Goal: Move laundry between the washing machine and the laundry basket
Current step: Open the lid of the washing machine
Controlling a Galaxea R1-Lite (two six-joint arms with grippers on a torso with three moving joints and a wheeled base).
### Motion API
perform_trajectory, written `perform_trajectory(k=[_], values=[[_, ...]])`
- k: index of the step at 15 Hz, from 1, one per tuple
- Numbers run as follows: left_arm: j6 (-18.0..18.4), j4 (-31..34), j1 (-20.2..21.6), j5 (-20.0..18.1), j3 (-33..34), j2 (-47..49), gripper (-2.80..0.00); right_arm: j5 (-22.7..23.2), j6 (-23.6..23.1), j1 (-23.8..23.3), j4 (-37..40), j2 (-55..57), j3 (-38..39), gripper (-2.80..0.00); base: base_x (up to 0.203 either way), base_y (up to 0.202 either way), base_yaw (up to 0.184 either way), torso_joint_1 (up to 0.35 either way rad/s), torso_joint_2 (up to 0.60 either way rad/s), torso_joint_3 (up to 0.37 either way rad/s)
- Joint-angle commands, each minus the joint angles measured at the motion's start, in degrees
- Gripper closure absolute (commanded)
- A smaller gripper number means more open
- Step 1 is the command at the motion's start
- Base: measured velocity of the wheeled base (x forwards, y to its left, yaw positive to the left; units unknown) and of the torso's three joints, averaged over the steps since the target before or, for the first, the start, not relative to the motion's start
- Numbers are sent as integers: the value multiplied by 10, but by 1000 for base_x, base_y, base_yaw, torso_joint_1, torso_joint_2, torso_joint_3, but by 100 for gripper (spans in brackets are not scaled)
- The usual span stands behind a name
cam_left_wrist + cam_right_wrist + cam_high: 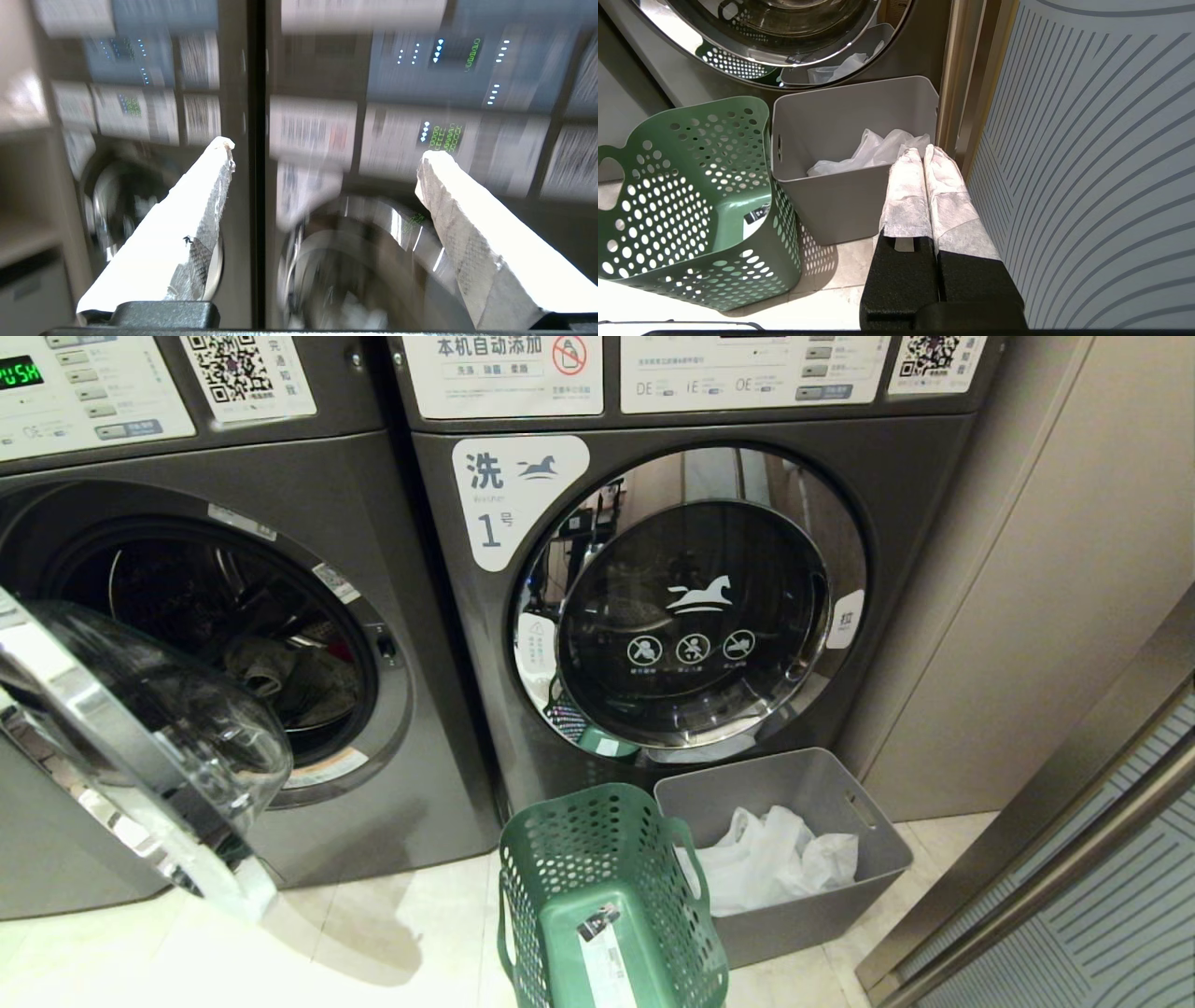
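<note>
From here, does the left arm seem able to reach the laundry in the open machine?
Probably yes: the door hangs wide, the laundry lies exposed, and the left pincer is open and empty.

At the left of the head view stands the washing machine (233, 644), its round door (131, 747) swung open toward the lower left corner of the frame, and the laundry (289, 677) lies inside the drum, low in the opening. Just right of it, filling the upper middle, stands a second machine (691, 607) with its door closed. On the floor in front of that second machine, at the bottom centre, sits the laundry basket (607, 887), and just beside it on the right sits a bin (812, 859) with a crumpled bag (775, 859) inside. A wall panel (1036, 588) takes up the right side.
</note>
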Motion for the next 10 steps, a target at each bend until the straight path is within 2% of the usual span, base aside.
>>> perform_trajectory(k=[1, 2, 3, 4, 5, 7, 9, 10], values=[[-94, 7, 18, 52, -32, -86, -280, 0, 0, 0, 0, 1, 0, 0, 0, 0, 0, 0, 0, 0], [-86, 35, -15, 53, -44, -85, -280, 0, 0, 0, 0, 0, 0, 0, 0, 0, 0, 0, 0, 0], [-61, 95, -45, 54, -57, -84, -280, 0, 0, 0, 0, 0, 0, 0, 0, 0, 0, 0, 0, 0], [-13, 188, -74, 58, -70, -84, -280, 0, 0, 0, 0, 0, 0, 0, 0, 0, 0, 0, 0, 0], [52, 279, -104, 70, -80, -85, -280, 0, 0, 0, 0, 0, 0, 0, 0, 0, 0, 0, 0, 0], [245, 470, -183, 145, -90, -92, -280, 0, 0, 0, 0, 0, 0, 0, 0, 0, 0, 0, 0, 0], [430, 603, -278, 244, -88, -98, -280, 0, 0, 0, 0, 0, 0, 0, 0, 0, 0, 0, 0, 0], [482, 637, -327, 276, -87, -95, -280, 0, 0, 0, 0, 0, 0, 0, 0, 0, 0, 0, 0, 0]])
